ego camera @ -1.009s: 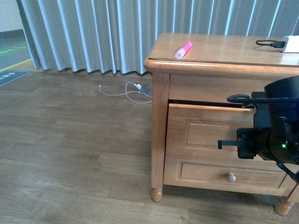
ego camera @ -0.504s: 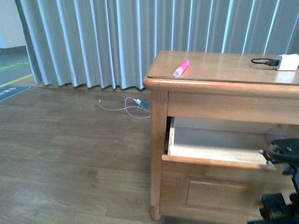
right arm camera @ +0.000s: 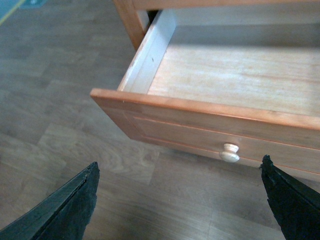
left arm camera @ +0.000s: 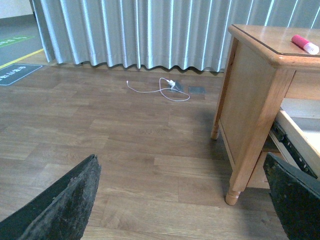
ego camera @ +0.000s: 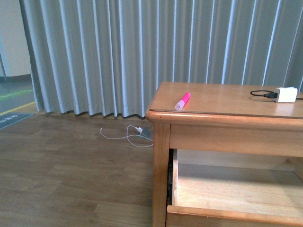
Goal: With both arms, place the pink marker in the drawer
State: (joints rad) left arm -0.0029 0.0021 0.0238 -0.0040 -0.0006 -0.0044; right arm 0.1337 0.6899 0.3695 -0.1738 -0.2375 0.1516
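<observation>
Since a second ago the drawer (ego camera: 227, 213) has been pulled open at lower right. The pink marker (ego camera: 182, 101), judged light, rigid and slippery, is seen on the dresser (ego camera: 222, 97) right of centre, best gripped mid-barrel. The left end effector (left arm camera: 180, 200) and right end effector (right arm camera: 180, 200) are spread wide, empty.

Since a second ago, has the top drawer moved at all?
Yes. The drawer has slid outward, toward the robot: a second ago its front sat almost flush with the dresser frame; now it stands well clear, interior exposed.

Pink marker (ego camera: 182, 101) lies atop dresser (ego camera: 222, 97) (cap frontward, prob.); drawer (right arm camera: 175, 125) pulled open.
</observation>
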